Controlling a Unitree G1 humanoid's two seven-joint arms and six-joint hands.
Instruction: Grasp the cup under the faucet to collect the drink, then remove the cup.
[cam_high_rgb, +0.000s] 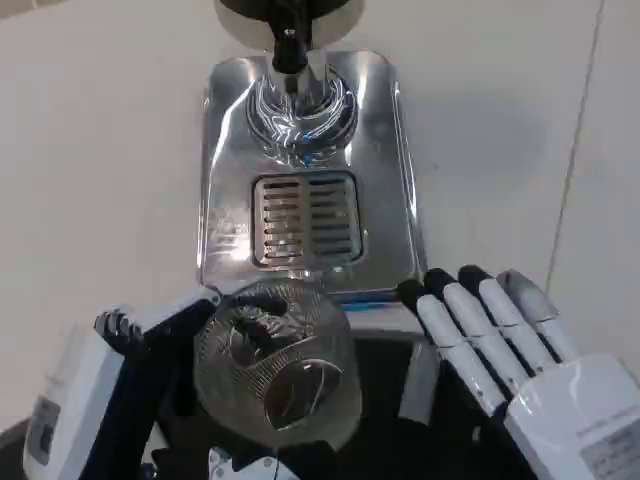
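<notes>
So the left hand (150, 340) comes in low from the left and is wrapped around the side of the cup (275, 365), dark fingers curled on its wall, so it's gripping it. The right hand (520, 350) sits off to the right, back up, fingers straight and lying side by side, pointing up and left toward the machine, holding nothing and not touching the cup. Count-wise: one clear ribbed cup, one shiny steel drip tray (305, 170) with one slotted grille (305, 220), and one faucet (290, 45) with a black spout at the far end. The cup is right in the left hand's grasp, just to the left of the right hand's fingertips, and on the near side of the tray, past the grille rather than under the faucet. Can't tell if there's drink in it.
</notes>
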